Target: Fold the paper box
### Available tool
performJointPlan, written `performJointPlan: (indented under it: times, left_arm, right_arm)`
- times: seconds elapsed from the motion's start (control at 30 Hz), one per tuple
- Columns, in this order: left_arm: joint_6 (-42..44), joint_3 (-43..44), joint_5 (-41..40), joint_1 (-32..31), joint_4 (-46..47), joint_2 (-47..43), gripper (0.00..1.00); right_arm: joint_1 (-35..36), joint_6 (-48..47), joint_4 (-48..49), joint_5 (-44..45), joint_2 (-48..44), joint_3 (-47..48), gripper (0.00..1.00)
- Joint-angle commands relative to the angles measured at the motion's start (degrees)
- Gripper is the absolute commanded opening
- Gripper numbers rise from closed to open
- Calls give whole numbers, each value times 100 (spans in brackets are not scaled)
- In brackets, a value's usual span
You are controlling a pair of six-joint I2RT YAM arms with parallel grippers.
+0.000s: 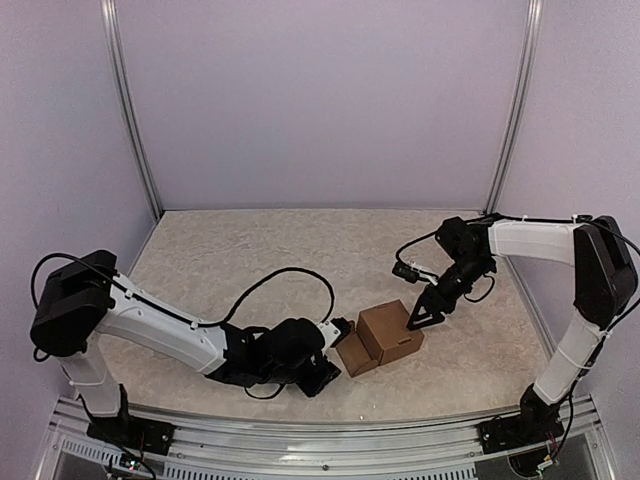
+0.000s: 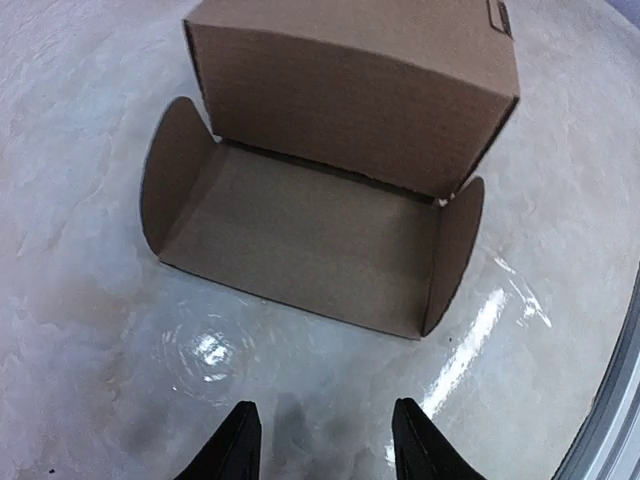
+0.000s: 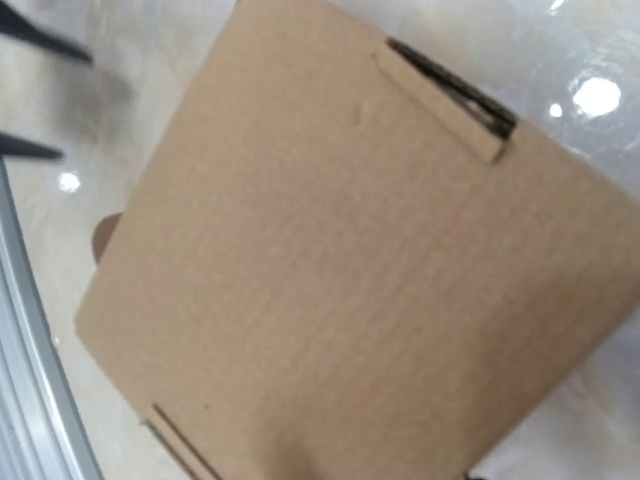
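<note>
The paper box [image 1: 385, 333] stands on the table as a small brown cube. In the left wrist view its body [image 2: 350, 90] is closed on top. A lid flap [image 2: 300, 240] lies flat toward me, with two rounded ears standing up at its ends. My left gripper [image 2: 325, 405] is open, a short way in front of that flap and holding nothing; from above the left gripper [image 1: 338, 350] is just left of the box. My right gripper [image 1: 424, 318] hangs at the box's upper right edge with fingers spread. The right wrist view is filled by the box's top face [image 3: 350, 250]; its own fingers are hidden.
A metal rail [image 1: 300, 435] runs along the near table edge and shows close by as the rail [image 2: 615, 420]. Two upright frame posts [image 1: 135, 110] stand at the back corners against plain walls. The left arm's black cable [image 1: 290, 275] loops over the table behind it.
</note>
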Motion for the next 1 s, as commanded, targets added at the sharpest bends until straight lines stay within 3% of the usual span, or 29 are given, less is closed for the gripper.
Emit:
performJointPlan:
  times: [0.0,0.13,0.37,0.6,0.97]
  left_arm:
    - [-979,-247,244,301,977,-388,46]
    - [-1230,-428,135,650,1028,-590,53]
    - [-388,-525,1511,1289,1266,-484,52]
    - [-160,-315,2187,1496,1131,2,51]
    - [-783,-397,2735,1857,1434,427,47]
  right_arm:
    - [-43,-68,137,229,-168,107,59]
    - [80,-356,465,814,-860,25,60]
    - [1387,-1112,1249,2263,-1720,-732,63]
    - [2324,-1438,2196,2925,-1760,-1373,65]
    - [2674,-1496,2361,3160,-1296,-1507,64]
